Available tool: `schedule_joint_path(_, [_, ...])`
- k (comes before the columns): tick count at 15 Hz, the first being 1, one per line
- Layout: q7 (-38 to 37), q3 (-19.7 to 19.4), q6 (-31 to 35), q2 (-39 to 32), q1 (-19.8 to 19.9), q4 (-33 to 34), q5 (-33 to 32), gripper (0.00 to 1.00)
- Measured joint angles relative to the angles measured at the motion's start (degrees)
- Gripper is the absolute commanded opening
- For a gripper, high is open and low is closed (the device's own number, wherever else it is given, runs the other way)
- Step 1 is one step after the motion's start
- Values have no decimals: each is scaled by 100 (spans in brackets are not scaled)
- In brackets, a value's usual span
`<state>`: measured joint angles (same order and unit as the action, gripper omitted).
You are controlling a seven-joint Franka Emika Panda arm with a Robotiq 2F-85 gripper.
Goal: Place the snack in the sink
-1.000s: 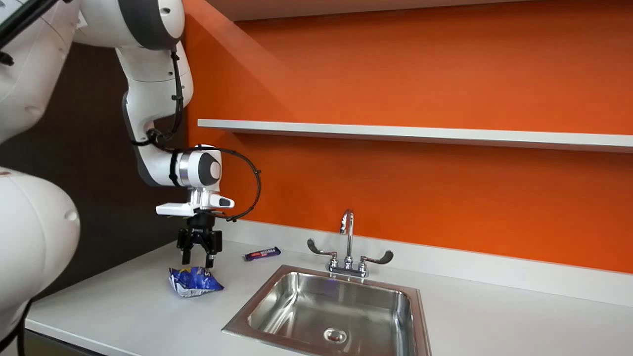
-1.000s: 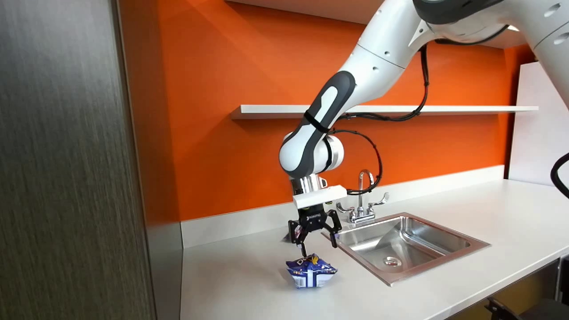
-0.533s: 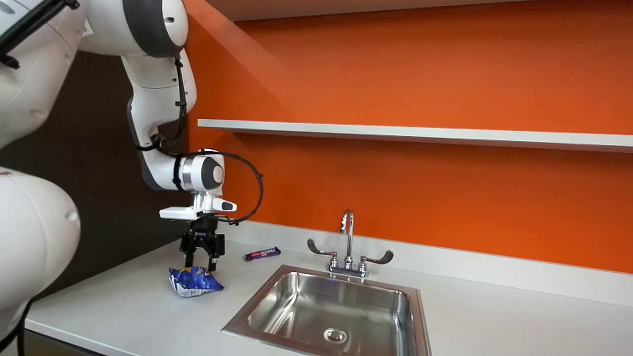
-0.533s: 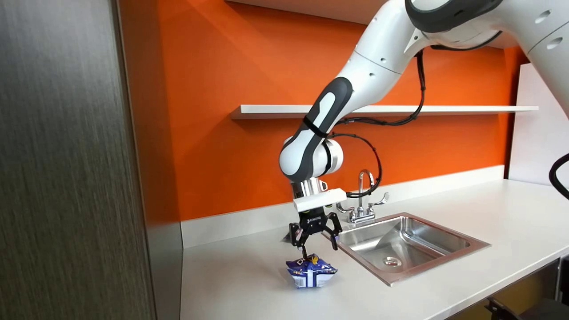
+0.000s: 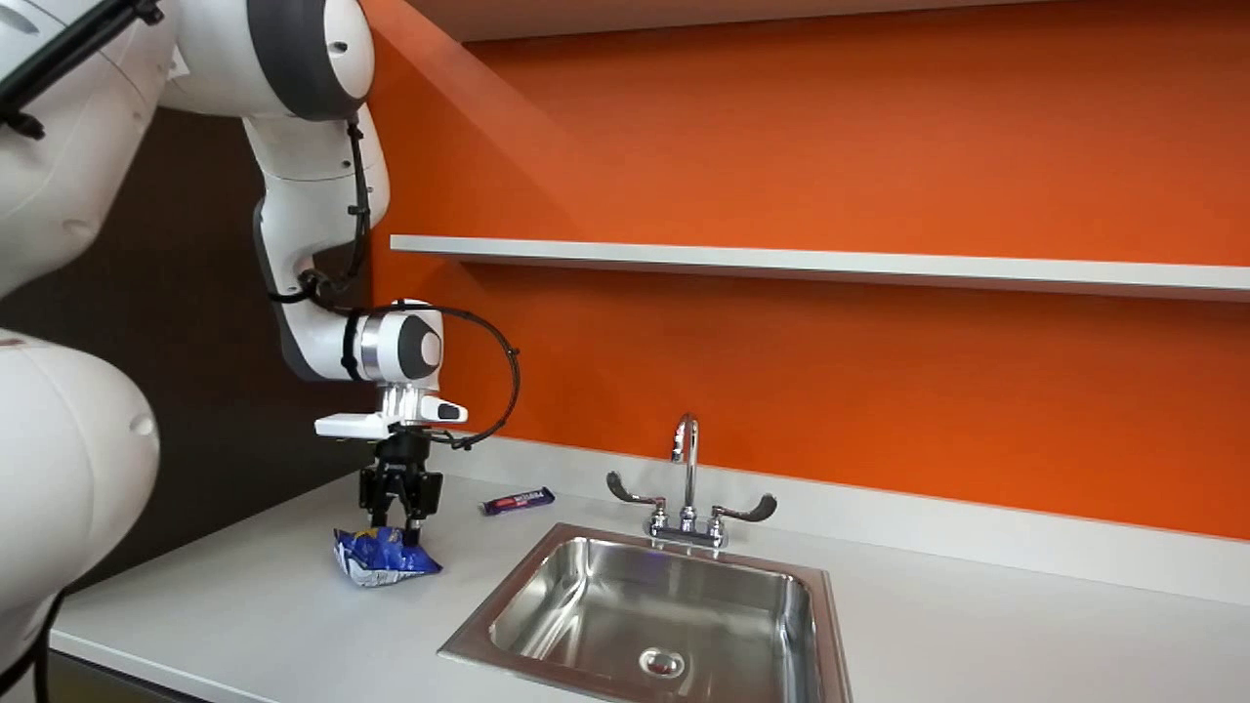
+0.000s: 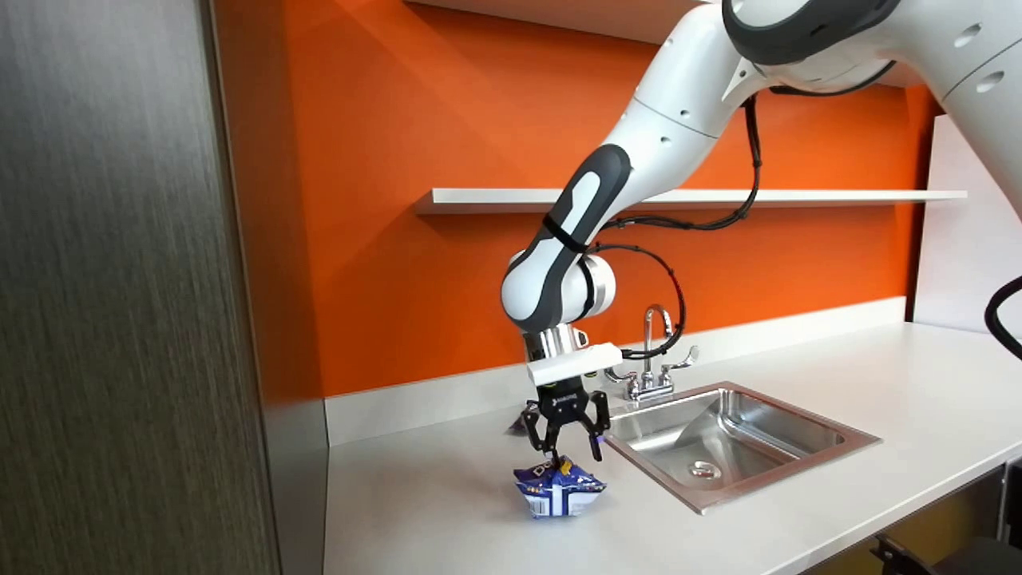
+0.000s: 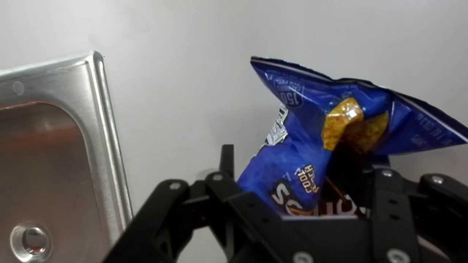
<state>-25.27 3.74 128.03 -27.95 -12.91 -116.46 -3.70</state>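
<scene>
The snack, a crumpled shiny blue chip bag with white marks, lies on the counter in both exterior views (image 5: 376, 561) (image 6: 559, 491) and fills the right of the wrist view (image 7: 303, 146). My gripper (image 5: 395, 534) is partly open and points down over the bag's top. In the other exterior picture the gripper (image 6: 576, 461) has one finger against the bag's top and the other beside it. In the wrist view the gripper (image 7: 298, 157) has the bag between its spread fingers; the right fingertip is hidden in shadow. The steel sink (image 5: 510, 596) (image 6: 798, 465) (image 7: 97, 128) stands beside the bag.
A chrome two-handled faucet (image 5: 688, 488) rises behind the sink. A small dark purple wrapped bar (image 5: 518, 502) lies on the counter near the back wall, partly hidden behind the gripper in an exterior view (image 6: 519, 426). A white shelf (image 5: 781, 262) and a dark panel (image 6: 120, 319) border the workspace.
My gripper has come down onto the bag's top, and its fingers have drawn closer together over the last half second. The bag has not visibly moved.
</scene>
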Motion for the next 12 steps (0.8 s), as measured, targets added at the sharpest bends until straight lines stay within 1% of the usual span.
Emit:
schedule_joint_path(5, [0,-6,-2,-16,0,1,1,2])
schedule_joint_path(6, [0,-9,-3,-20,0,1,3,0])
schedule_joint_path(12, [0,-69,-11,-69,0,2,11,0])
